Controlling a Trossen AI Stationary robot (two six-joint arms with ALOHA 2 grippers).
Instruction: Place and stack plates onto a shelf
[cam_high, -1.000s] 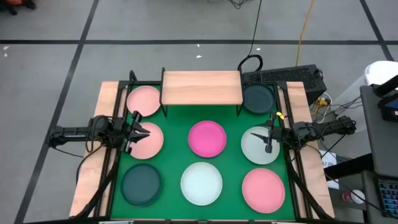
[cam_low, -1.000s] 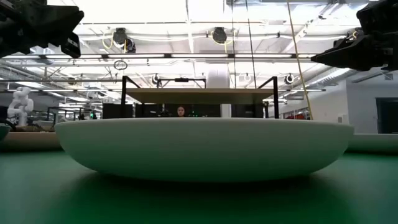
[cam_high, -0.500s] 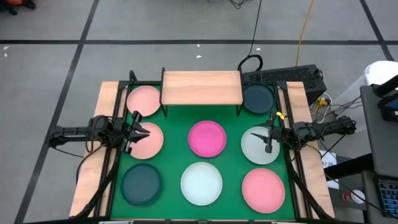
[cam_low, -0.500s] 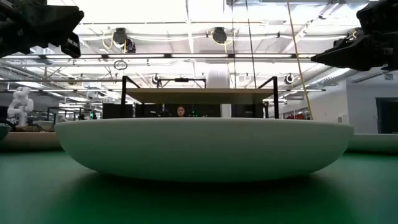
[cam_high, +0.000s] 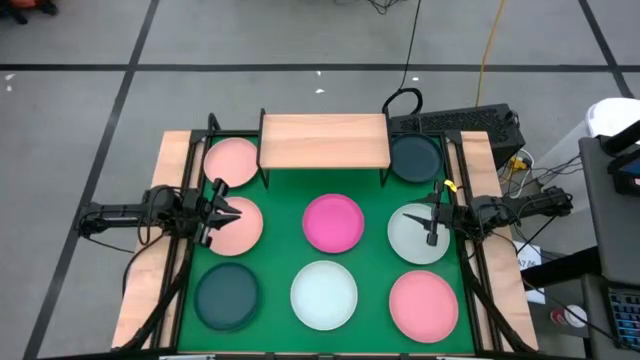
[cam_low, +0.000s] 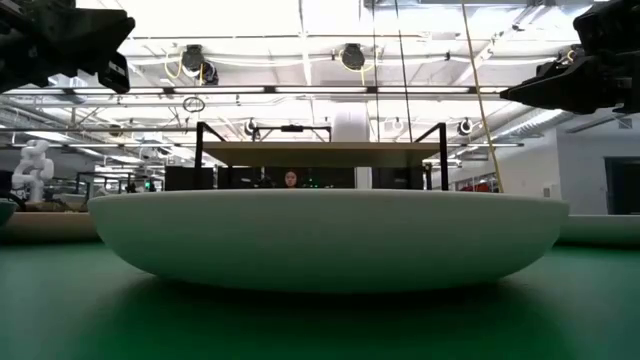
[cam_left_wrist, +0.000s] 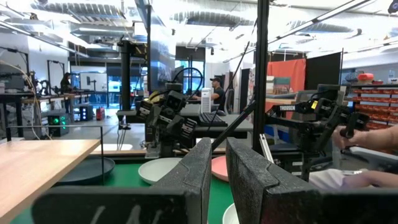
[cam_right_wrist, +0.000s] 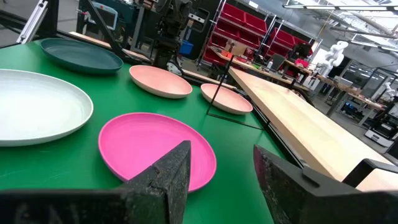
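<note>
I count eight plates lying single on the green mat (cam_high: 375, 190), none stacked and none on the shelf (cam_high: 323, 140), which stands bare at twelve o'clock on the mat's far edge. Flanking the shelf are a light pink plate (cam_high: 231, 160) at about ten o'clock and a dark teal plate (cam_high: 415, 157) at about two. The middle row runs a second pink plate (cam_high: 243, 228), the magenta plate (cam_high: 333, 222) at centre, and a pale mint plate (cam_high: 412, 238). Nearest me are another teal plate (cam_high: 228, 295) at seven, a whitish plate (cam_high: 324, 294) at six and a pink plate (cam_high: 423, 303) at five.

My left gripper (cam_high: 222, 211) hovers over the nine o'clock rim of the middle-row pink plate, fingers nearly closed with only a thin gap and nothing between them. My right gripper (cam_high: 432, 222) hangs over the three o'clock part of the mint plate, fingers parted and empty.

The job looks not yet begun; I judge the first pick is the step in hand. To do it well I'd open the left fingers wider, drop onto the rim so one finger slips under the lip, pinch firmly, then lift high enough to clear the shelf's front edge before carrying toward twelve. Shallow matte rims may slip, so I'd keep the plate level.
</note>
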